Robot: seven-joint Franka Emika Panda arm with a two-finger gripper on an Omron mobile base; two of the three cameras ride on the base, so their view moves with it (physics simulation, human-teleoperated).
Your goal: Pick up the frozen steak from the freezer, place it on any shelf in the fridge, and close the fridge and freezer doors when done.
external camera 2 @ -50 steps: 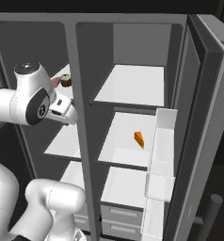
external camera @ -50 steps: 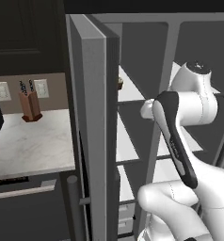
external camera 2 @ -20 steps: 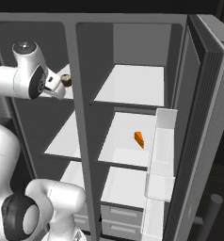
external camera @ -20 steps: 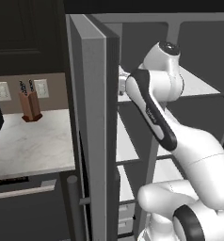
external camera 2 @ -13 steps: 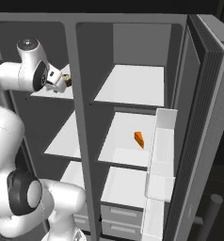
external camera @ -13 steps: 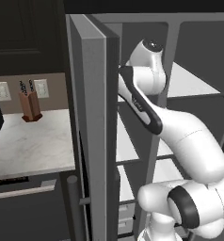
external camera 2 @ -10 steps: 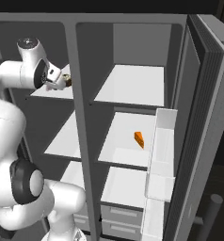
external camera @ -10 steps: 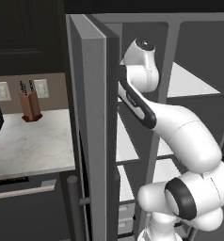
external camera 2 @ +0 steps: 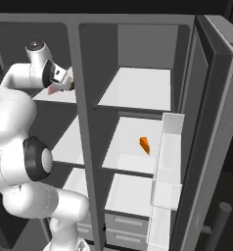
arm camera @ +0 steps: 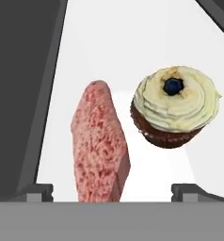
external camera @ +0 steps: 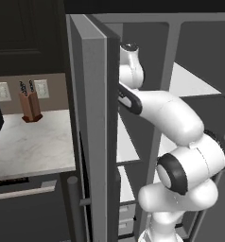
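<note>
Hovering over frozen steak point(arm camera: 100, 143), gripper point(arm camera: 112, 193) spread wide, empty. Best lowered straddling slab, kept off cupcake point(arm camera: 175, 106) just beside.

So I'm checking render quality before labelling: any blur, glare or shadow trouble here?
Hand view: sharp, evenly lit, frozen steak and cupcake crisp, no shadow beneath the cupcake. Left base view: dark cabinets, freezer door blocks the shelves. Right base view: soft, no glare.
</note>
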